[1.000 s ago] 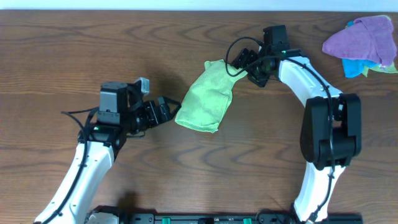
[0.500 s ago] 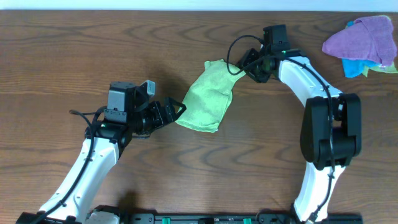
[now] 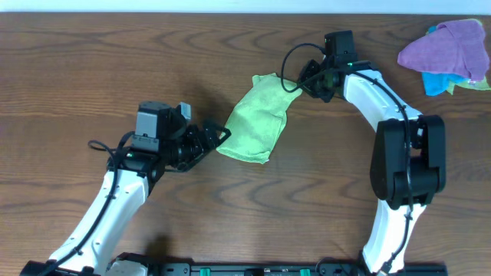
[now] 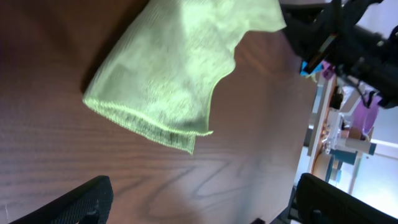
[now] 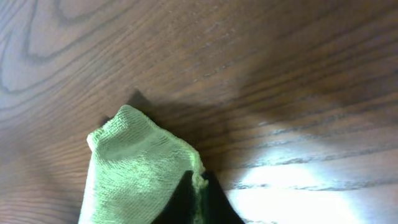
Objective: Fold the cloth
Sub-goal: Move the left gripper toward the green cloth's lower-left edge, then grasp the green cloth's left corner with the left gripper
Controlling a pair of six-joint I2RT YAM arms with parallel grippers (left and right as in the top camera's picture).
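The right claw is mostly cut off at the bottom of its wrist view. Only its dark fingertips show, clenched on a fold at the far right edge of the cloth. The cloth lies crumpled in the middle of the bench. The left claw gapes wide and empty, just beside the cloth's near left corner.

The left end effector, jaws wide apart, has advanced across the tabletop, so the near edge of the lime-green cloth now lies just ahead of its fingertips. The right end effector has closed, pinching the cloth's corner.
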